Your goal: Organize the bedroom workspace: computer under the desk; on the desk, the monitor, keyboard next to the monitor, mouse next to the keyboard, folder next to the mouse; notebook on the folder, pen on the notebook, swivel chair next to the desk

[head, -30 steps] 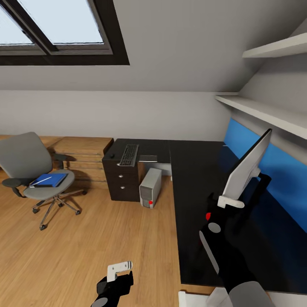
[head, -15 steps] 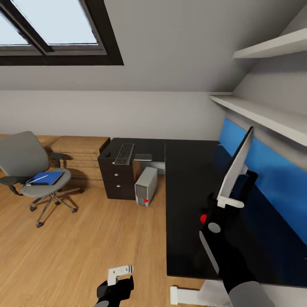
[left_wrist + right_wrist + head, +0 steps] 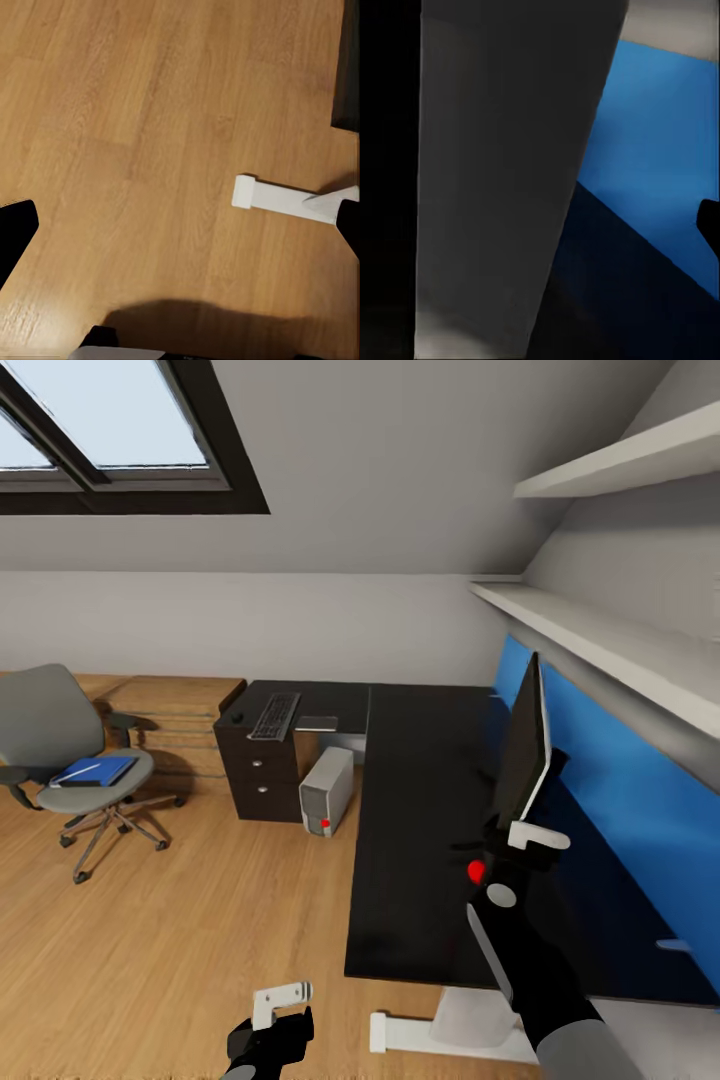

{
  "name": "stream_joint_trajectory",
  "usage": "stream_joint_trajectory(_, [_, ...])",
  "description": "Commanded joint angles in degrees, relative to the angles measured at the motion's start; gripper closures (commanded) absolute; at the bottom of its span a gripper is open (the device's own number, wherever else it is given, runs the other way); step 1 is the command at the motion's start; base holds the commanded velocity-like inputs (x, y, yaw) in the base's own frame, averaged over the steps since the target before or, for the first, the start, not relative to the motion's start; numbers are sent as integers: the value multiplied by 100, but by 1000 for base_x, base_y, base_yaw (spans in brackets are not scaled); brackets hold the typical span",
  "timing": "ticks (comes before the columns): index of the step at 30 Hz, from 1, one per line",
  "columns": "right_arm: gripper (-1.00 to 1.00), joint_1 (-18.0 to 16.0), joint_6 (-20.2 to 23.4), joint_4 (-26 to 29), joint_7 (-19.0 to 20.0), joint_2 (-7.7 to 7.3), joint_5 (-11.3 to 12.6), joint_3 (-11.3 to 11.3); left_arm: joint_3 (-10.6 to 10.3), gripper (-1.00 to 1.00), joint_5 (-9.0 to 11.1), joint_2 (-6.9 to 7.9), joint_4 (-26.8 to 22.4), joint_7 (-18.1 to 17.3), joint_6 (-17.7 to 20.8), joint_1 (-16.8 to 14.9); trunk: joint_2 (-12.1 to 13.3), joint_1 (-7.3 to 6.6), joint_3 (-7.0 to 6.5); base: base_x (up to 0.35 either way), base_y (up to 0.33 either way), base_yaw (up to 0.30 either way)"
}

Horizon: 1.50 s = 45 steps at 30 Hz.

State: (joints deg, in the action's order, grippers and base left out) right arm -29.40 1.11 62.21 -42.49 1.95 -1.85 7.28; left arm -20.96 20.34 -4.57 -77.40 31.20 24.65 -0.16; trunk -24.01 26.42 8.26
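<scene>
A: Fingers? The right gripper [image 3: 520,838] is open at the monitor [image 3: 524,745] at right of frame; the left gripper [image 3: 281,1000], bottom centre, looks spread, empty.

B: Change?

A: The monitor now shows its dark screen above the desk [image 3: 420,830].

Skylight [image 3: 110,430] overhead — white shelves [image 3: 600,630] above a blue wall panel [image 3: 640,760], wood floor [image 3: 170,940].

One desk [image 3: 420,840]; one monitor [image 3: 523,745]; one keyboard [image 3: 274,716]; one mouse [image 3: 237,716]; one computer [image 3: 326,791]; one chair [image 3: 70,760]; one folder [image 3: 95,770]; two shelves [image 3: 590,640]; two grippers [image 3: 283,997].
</scene>
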Motion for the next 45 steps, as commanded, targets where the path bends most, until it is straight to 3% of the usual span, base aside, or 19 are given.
stream_joint_trajectory(1, [-100,-5,12,-4,-27,-1,-18,7,-5,-100,50,0,-11,44,14,-2,-11,2,11,-141,-212,0])
stream_joint_trajectory(30, [-100,-5,-41,-7,-5,1,0,45,-2,-100,57,6,-11,44,14,-2,-11,2,11,-38,-45,0])
stream_joint_trajectory(45, [-100,-5,-41,-16,-2,7,0,53,4,-100,57,9,-11,51,14,-2,-11,2,11,-59,-215,0])
